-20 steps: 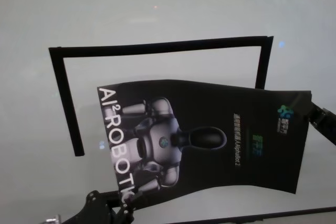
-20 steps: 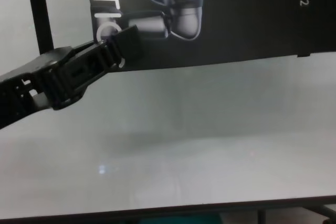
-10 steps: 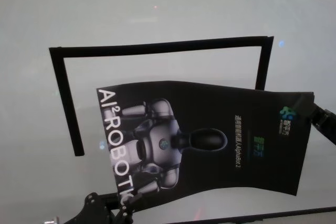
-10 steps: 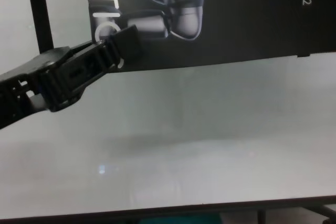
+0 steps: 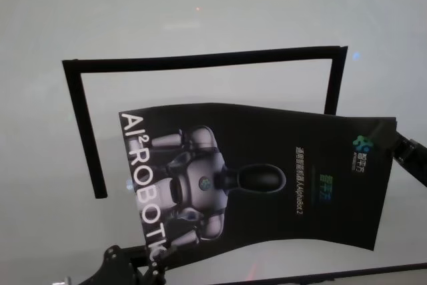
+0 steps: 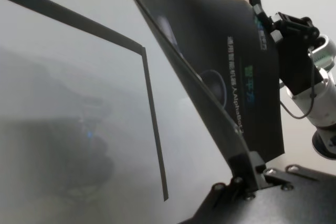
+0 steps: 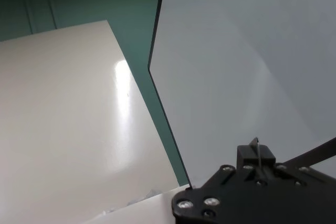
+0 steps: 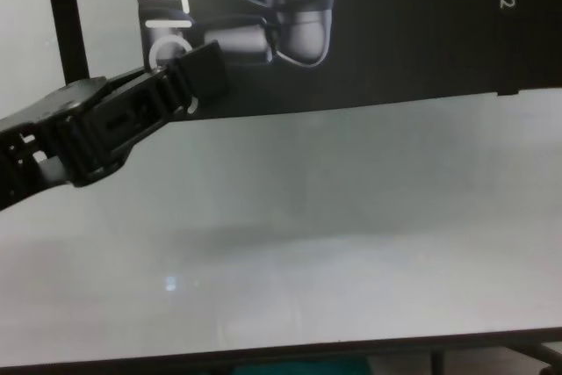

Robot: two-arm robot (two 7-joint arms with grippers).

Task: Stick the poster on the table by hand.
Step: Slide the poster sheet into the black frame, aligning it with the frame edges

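Table point(image 8: 351, 243) edge sat nearest, glossy white. Just past it the left gripper point(image 8: 198, 72) was clamped tight on the poster's point(image 5: 267, 178) near-left corner by the "OTIC" letters. The sheet hung tilted above the tabletop, partly overlapping a black tape outline point(image 5: 200, 60). Right gripper point(image 5: 393, 143) pinched the far-right corner shut.

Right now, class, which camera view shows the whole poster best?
The head view: the poster shows nearly whole, held by the left gripper and right gripper. The chest view shows only its near edge, the left wrist view sees it obliquely, and the right wrist view barely shows it.
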